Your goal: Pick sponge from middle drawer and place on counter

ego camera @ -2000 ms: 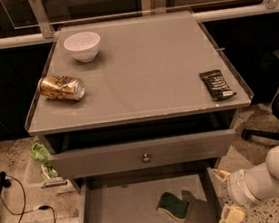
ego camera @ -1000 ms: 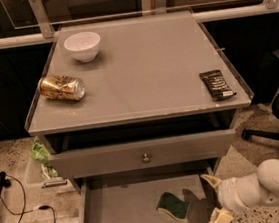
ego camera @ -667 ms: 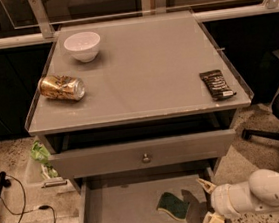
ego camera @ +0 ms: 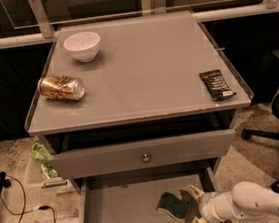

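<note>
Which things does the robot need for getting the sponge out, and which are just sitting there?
For the job: sponge, lying in the open middle drawer; counter above it; gripper, fingers open, just right of the sponge.
Just lying about: white bowl, gold can on its side, black wrapped bar, all on the counter.

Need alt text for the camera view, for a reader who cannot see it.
The open gripper sits just right of the sponge in the pulled-out middle drawer. On the counter above are a white bowl, a gold can on its side and a black wrapped bar.
</note>
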`<state>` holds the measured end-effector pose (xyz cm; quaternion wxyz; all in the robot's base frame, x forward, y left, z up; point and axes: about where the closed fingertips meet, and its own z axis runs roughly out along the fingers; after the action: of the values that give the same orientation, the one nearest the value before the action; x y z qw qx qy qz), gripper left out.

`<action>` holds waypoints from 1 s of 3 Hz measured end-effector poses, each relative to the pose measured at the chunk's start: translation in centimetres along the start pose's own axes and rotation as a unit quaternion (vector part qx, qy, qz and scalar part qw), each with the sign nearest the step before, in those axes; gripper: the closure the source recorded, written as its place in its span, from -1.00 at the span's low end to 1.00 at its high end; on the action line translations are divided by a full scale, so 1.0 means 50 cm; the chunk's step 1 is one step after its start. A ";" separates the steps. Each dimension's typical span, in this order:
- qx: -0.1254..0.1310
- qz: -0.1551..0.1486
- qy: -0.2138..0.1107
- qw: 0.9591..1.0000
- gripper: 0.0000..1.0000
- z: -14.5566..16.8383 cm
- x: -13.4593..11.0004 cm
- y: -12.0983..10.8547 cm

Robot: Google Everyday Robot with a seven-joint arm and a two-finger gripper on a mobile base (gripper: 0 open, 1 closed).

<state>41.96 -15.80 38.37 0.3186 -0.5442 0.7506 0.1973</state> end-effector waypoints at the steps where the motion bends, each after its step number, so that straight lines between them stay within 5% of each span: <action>1: 0.008 0.007 -0.009 1.000 -1.00 0.044 0.008 -0.010; 3: 0.030 0.023 -0.015 0.999 -1.00 0.086 0.012 -0.028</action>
<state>44.31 -13.92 34.92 0.3416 -0.5140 0.7635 0.1900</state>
